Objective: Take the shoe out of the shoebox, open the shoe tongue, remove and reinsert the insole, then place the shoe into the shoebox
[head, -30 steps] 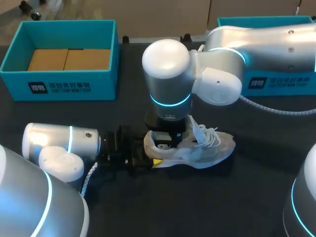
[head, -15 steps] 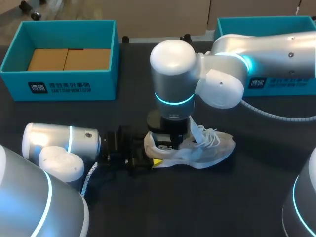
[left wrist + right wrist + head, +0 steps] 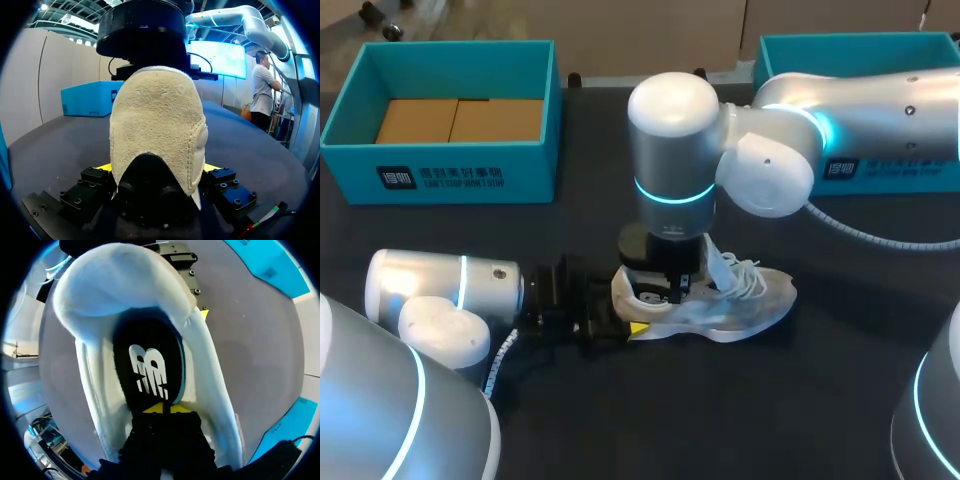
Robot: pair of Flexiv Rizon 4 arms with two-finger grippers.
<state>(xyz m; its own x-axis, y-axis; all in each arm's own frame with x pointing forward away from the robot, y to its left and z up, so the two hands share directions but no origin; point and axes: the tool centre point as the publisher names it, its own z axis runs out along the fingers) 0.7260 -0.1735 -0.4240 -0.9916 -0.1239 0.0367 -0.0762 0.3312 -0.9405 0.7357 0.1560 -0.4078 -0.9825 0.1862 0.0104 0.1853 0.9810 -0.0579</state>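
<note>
Left pincer (image 3: 156, 169) clamps shoe (image 3: 750, 297) heel; right pincer (image 3: 162, 408) sits inside.

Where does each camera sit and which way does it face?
Head view: above and behind, looking down on the table; left arm and right arm show.
Left wrist view: low, facing the heel of the shoe; left gripper at it.
Right wrist view: over the shoe, looking down onto its insole; right gripper shows.
All share the shoe.

This looks like a robotics lab: my silver left arm (image 3: 440, 290) and right arm (image 3: 860, 110), ringed with blue light, come in over a dark desk (image 3: 840, 400) bearing a teal shoebox (image 3: 440, 165) and a second teal box (image 3: 890, 170).
</note>
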